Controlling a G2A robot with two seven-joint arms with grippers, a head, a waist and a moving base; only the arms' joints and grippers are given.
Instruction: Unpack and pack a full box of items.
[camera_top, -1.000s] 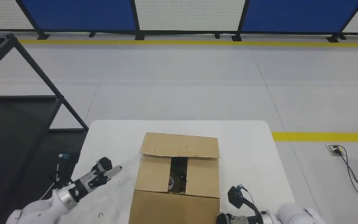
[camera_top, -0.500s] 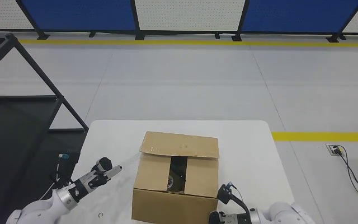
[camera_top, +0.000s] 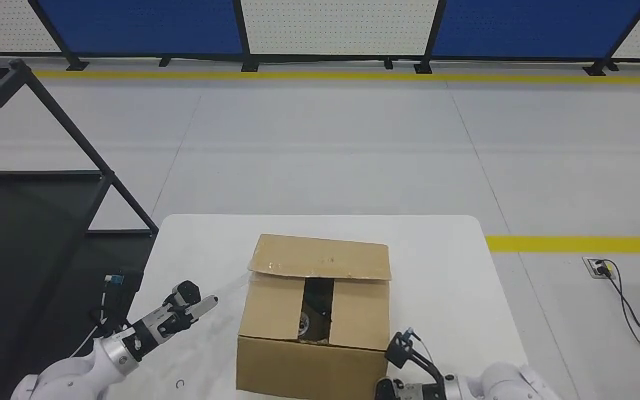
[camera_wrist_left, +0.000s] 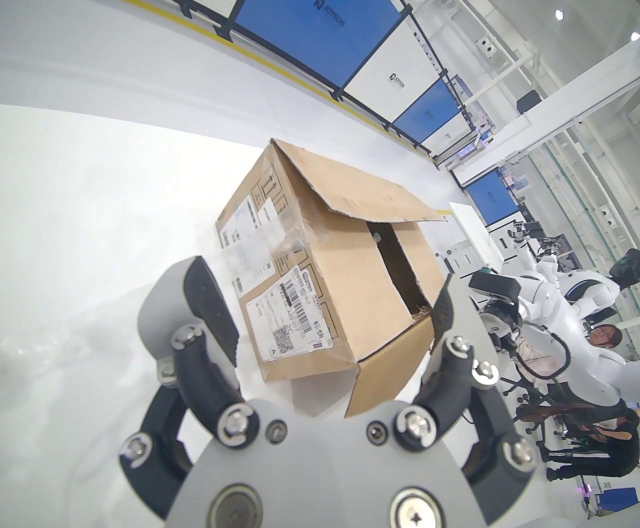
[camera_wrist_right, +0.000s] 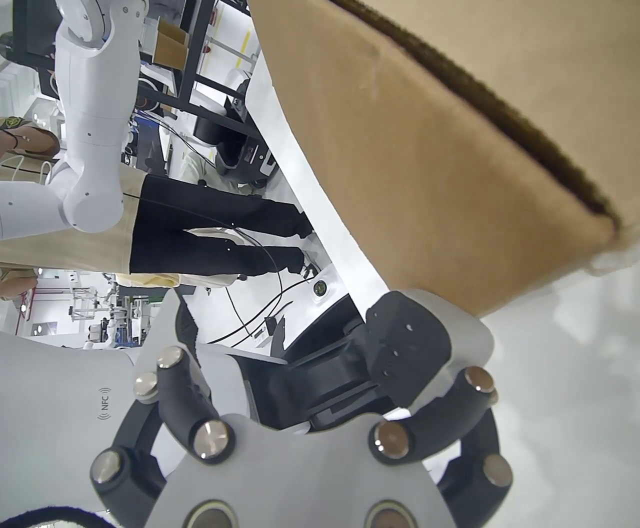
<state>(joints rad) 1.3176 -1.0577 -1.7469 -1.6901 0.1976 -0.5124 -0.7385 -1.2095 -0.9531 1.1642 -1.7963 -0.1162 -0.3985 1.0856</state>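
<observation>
A cardboard box (camera_top: 320, 262) stands in the middle of the white table (camera_top: 440, 262). Its top flaps are partly raised, and a dark gap (camera_top: 319, 305) shows items inside. In the left wrist view the box (camera_wrist_left: 350, 260) carries shipping labels on its side. My left gripper (camera_top: 207, 300) hovers open to the left of the box, apart from it. A thin strip of clear tape (camera_top: 231, 287) runs from the box toward one of its fingers (camera_wrist_left: 207, 300). My right gripper (camera_top: 392, 372) is open at the box's near right corner, one finger (camera_wrist_right: 410, 335) right beside the cardboard wall (camera_wrist_right: 425, 150).
A black metal frame (camera_top: 60, 130) stands off the table's left side. The table's right part and far edge are bare. Other robots and people (camera_wrist_left: 595, 350) are in the room behind, away from the box.
My right gripper has moved left, up against the box's near right corner, and the box has shifted slightly. The left arm has kept still.
</observation>
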